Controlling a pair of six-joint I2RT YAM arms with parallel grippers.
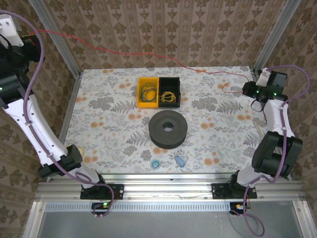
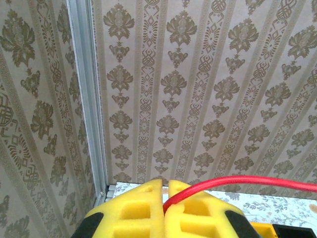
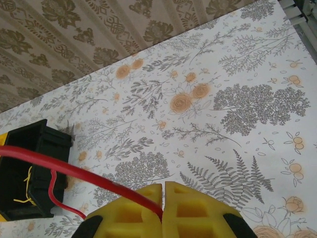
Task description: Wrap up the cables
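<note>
My left gripper (image 2: 165, 192) is pinched tight on the red cable (image 2: 237, 181). Its yellow foam pads (image 2: 133, 208) meet with no gap, and the wire leaves the seam and curves off toward 3 o'clock in my left wrist view. From overhead this gripper (image 1: 29, 35) sits high at 10 o'clock from the dark grey spool (image 1: 168, 129), in front of the wallpaper.

My right gripper (image 3: 162, 196) is likewise clamped on the same cable (image 3: 74, 168), pads together, the wire running out toward 9 o'clock. A short red free end hangs beneath it, well to the right of the black bin (image 3: 29, 168). Overhead, this gripper (image 1: 246, 89) is at 2 o'clock from the spool, over the table's right edge.

Between my two grippers the cable (image 1: 124, 51) stretches across the back wall, sloping down from 10 o'clock to the table's rear edge and then on to my right gripper. I cannot tell if it touches the cloth there.

The spool lies flat near the table's middle, apart from the cable. At its 12 o'clock stand a yellow bin (image 1: 140, 94) with dark green coiled wires (image 1: 147, 91) and, touching it, the black bin (image 1: 169, 79) with yellow wires (image 1: 169, 95). At its 6 o'clock, near the front edge, lie a small blue ring (image 1: 155, 163) and a pale blue cap (image 1: 180, 160).

The table (image 1: 109, 114) is covered in a white cloth printed with grey ferns and orange flowers. Beige damask wallpaper (image 2: 208, 74) with vertical stripes lines the walls, framed by aluminium posts (image 2: 89, 99). Purple cords (image 1: 37, 54) trail along my arms.
</note>
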